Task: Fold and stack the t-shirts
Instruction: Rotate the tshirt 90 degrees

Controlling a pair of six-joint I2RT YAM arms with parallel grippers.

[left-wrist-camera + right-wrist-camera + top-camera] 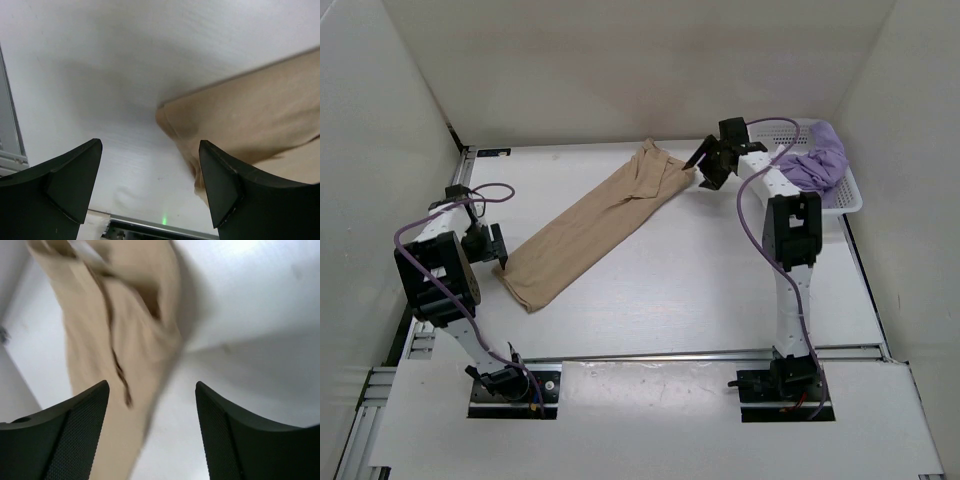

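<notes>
The tan t-shirt (595,222) lies on the table folded into a long strip, running from near left to far centre. It also shows in the left wrist view (250,110) and in the right wrist view (115,340). My left gripper (492,248) is open and empty just left of the strip's near end. My right gripper (707,166) is open and empty just above the strip's far end. The lavender t-shirt (817,160) lies bunched in the white basket (848,200) at the far right. The white t-shirt is not in view.
White walls close in the table on the left, back and right. A metal rail (460,170) runs along the left edge. The right arm's purple cable (750,200) loops beside the basket.
</notes>
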